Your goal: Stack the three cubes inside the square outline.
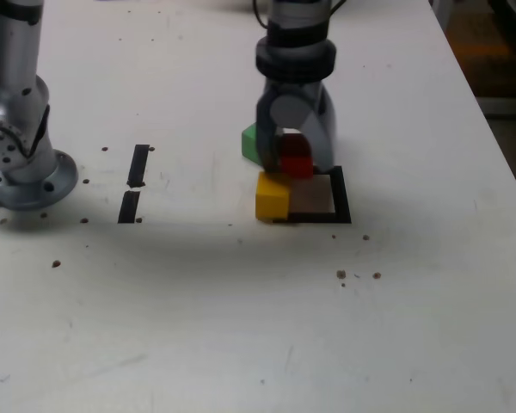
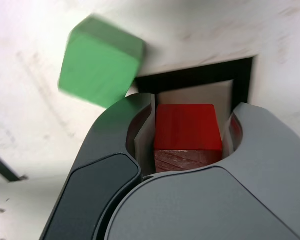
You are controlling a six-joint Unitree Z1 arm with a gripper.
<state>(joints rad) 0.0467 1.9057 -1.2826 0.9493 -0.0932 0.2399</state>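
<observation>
The gripper (image 2: 189, 127) pinches the red cube (image 2: 186, 127), one finger on each side. In the exterior view, the red cube is by the far edge of the square outline (image 1: 342, 196). Only that view shows the yellow cube (image 1: 272, 198), at the outline's left side. The green cube (image 2: 100, 62) is partly hidden there, but the wrist view shows more of it, turned crooked to the outline. That view also shows lines in the wood on one red side.
</observation>
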